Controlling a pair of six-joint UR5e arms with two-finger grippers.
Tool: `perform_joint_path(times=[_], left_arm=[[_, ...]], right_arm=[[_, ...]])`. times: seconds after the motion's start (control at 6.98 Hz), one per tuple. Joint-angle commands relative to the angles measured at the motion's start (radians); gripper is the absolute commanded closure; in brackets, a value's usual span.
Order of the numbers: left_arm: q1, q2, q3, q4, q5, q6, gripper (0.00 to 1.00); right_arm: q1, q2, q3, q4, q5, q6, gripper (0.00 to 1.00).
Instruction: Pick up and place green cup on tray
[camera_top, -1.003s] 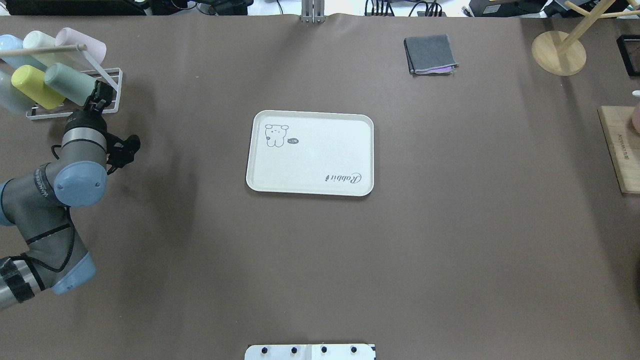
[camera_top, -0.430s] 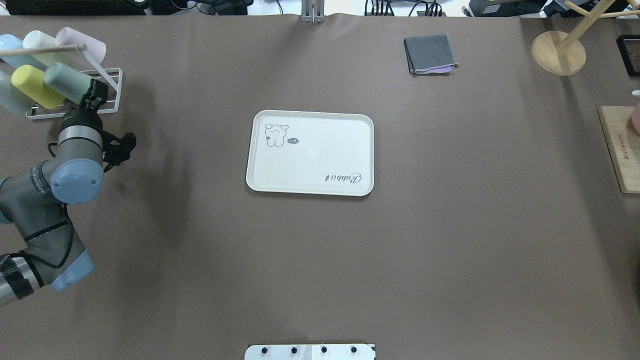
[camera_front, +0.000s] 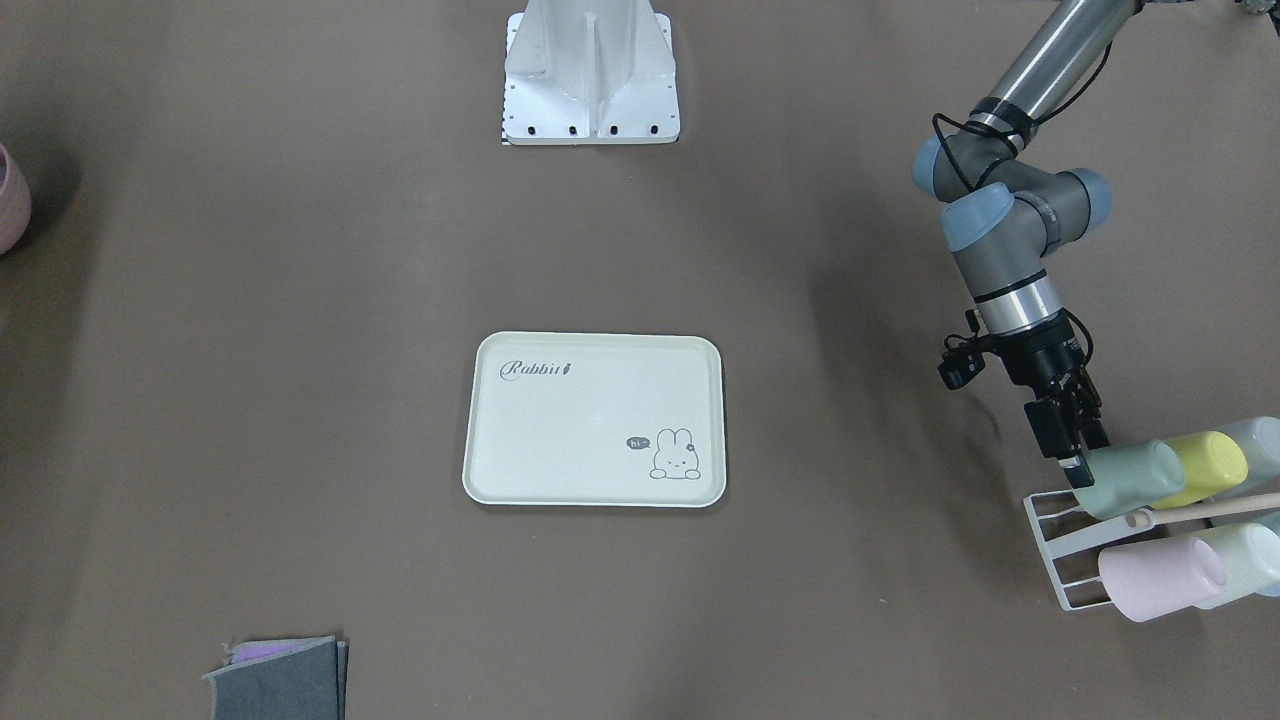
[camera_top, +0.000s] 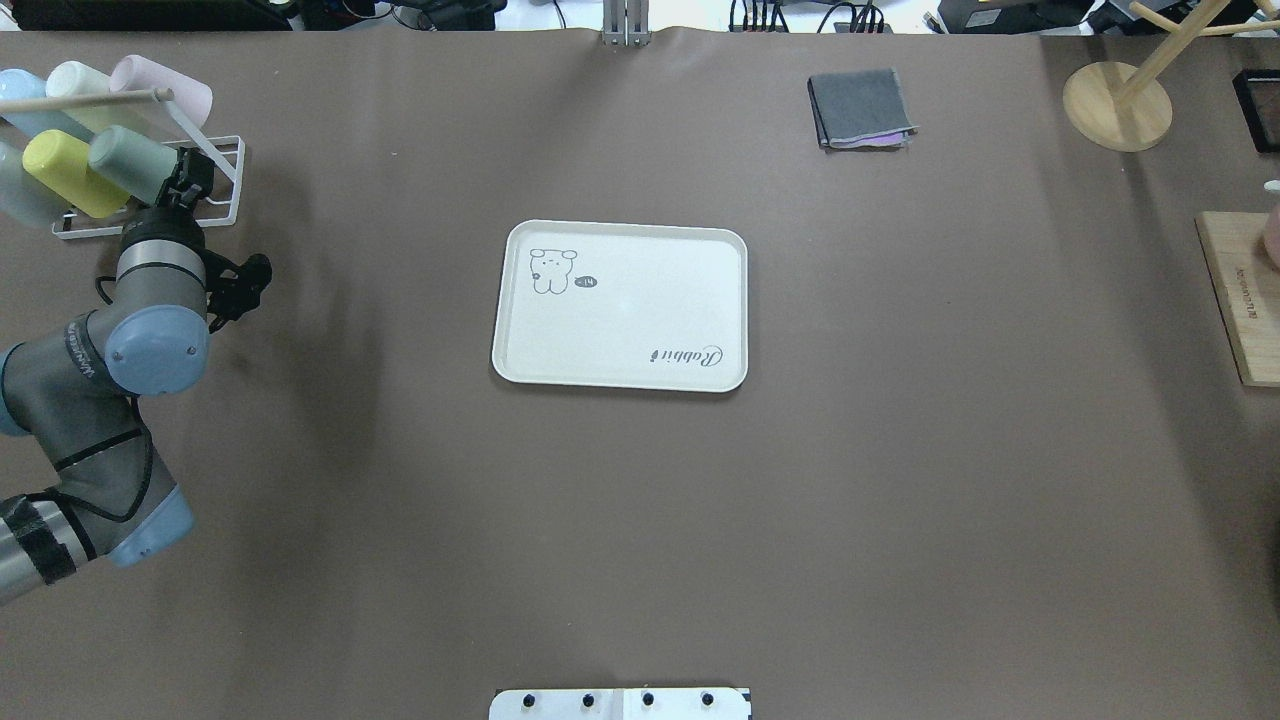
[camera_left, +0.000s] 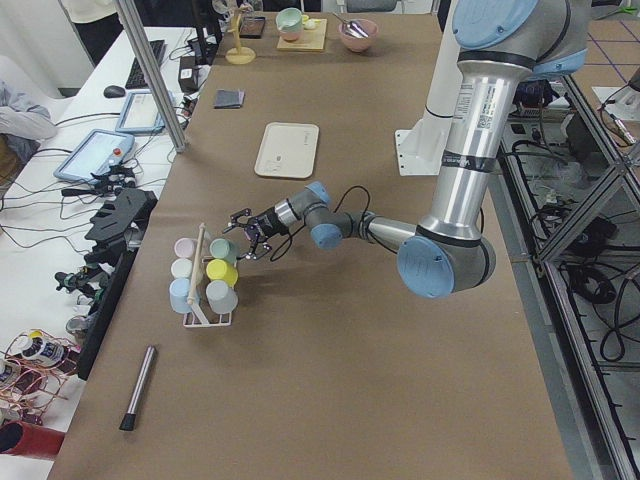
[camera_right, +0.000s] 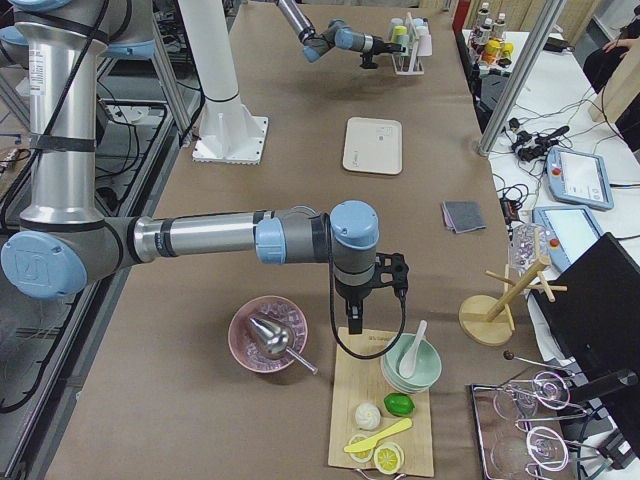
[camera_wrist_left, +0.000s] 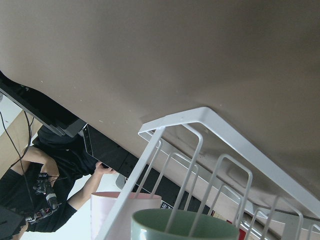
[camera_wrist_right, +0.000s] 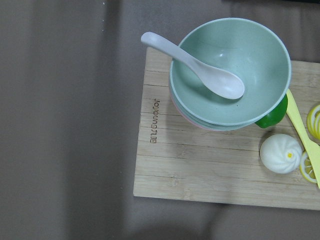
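The green cup (camera_front: 1130, 478) stands upside down on a white wire rack (camera_front: 1050, 540), mouth down. It also shows in the overhead view (camera_top: 130, 160) and in the left wrist view (camera_wrist_left: 185, 226), where its rim fills the bottom edge. My left gripper (camera_front: 1075, 465) is open with its fingertips right at the cup. The cream tray (camera_front: 560, 430) lies empty at the table's middle (camera_top: 640, 300). My right gripper (camera_right: 354, 307) hangs over a wooden board; I cannot tell whether it is open or shut.
A yellow cup (camera_front: 1210, 462), a pink cup (camera_front: 1160, 578) and a pale mint cup (camera_front: 1245, 560) stand on the same rack beside the green one. A folded grey cloth (camera_top: 862, 108) lies at the far side. The wooden board (camera_wrist_right: 200, 170) carries green bowls (camera_wrist_right: 230, 70) with a spoon.
My left gripper has barely moved in the overhead view, still close to the green cup. The cups and tray have not moved.
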Motion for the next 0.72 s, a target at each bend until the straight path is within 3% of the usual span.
perform_joint_path(times=[0.0,0.57], left_arm=[[-0.006,-0.018,0.022,0.000,0.000,0.000,0.03],[-0.011,-0.023,0.035,-0.012,0.000,0.000,0.03]], right_arm=[[-0.002,-0.009,0.004,-0.001,-0.009,0.002,0.00],[-0.007,-0.009,-0.021,0.002,-0.003,0.007,0.00]])
